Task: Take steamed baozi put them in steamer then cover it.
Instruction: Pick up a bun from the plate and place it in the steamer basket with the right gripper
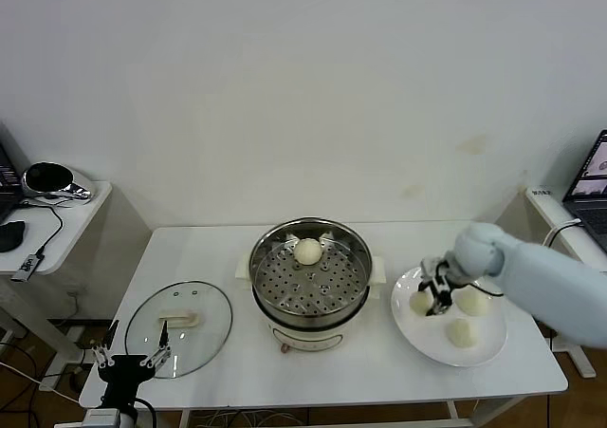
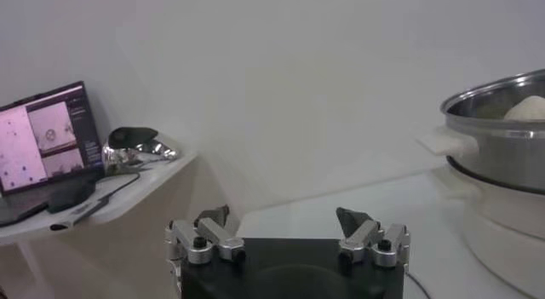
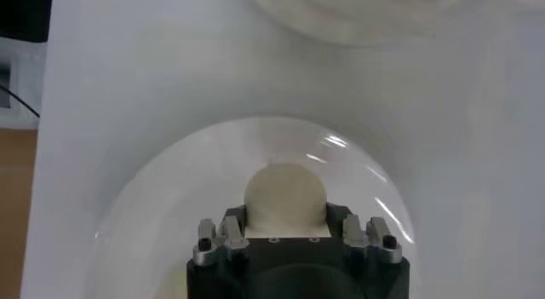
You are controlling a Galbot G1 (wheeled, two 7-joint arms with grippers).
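Observation:
The steamer (image 1: 258,269) stands mid-table with one baozi (image 1: 307,251) on its perforated tray. Three more baozi are on or just above a white plate (image 1: 432,344) to its right. My right gripper (image 1: 429,302) is lifting off above the plate, shut on the leftmost baozi (image 1: 419,303); in the right wrist view that baozi (image 3: 285,194) fills the gap between the right gripper (image 3: 285,214) fingers. The other two baozi (image 1: 472,301) (image 1: 460,332) lie free. The cover (image 1: 178,328) lies flat at the table's left. My left gripper (image 1: 131,354) waits open near the front left corner, empty (image 2: 287,217).
A side table (image 1: 57,229) with a laptop, mouse and cables stands to the left. Another laptop (image 1: 593,186) sits at the far right. The steamer's wall (image 2: 502,130) rises beside the left gripper in the left wrist view.

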